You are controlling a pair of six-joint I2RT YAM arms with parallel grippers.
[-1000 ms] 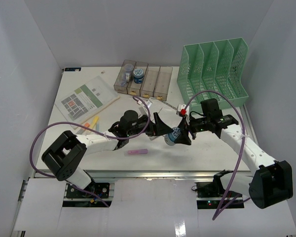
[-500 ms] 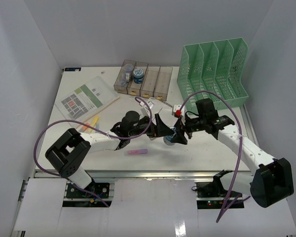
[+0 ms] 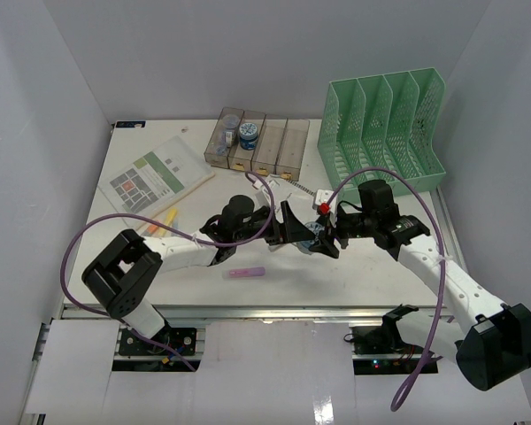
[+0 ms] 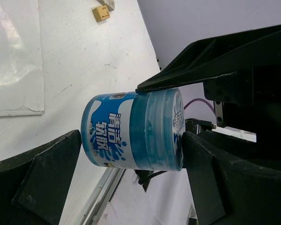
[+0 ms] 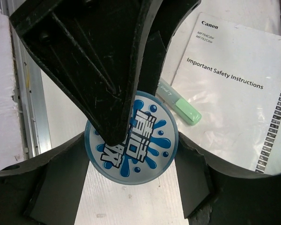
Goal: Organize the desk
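Note:
A blue jar with a white label (image 3: 315, 237) hangs above the white desk (image 3: 380, 266) near its middle, between both grippers. My right gripper (image 3: 326, 234) is shut on its sides; in the right wrist view its fingers (image 5: 61, 187) press the round lid (image 5: 145, 140) from left and right. My left gripper (image 3: 304, 230) spans the jar (image 4: 131, 129) end to end: one finger (image 4: 210, 178) is on the lid, the other (image 4: 47, 178) against the base. The left finger also crosses the lid in the right wrist view.
A green mesh file rack (image 3: 385, 124) stands at the back right. A row of clear bins (image 3: 265, 146) holds another blue jar (image 3: 248, 135). A booklet (image 3: 155, 177), highlighters (image 3: 164, 221), a pink item (image 3: 246, 273) and small pieces (image 3: 305, 190) lie on the desk.
The right gripper held the jar roughly in place at the left gripper. The left arm barely moved, and its fingers now bracket the jar's two ends.

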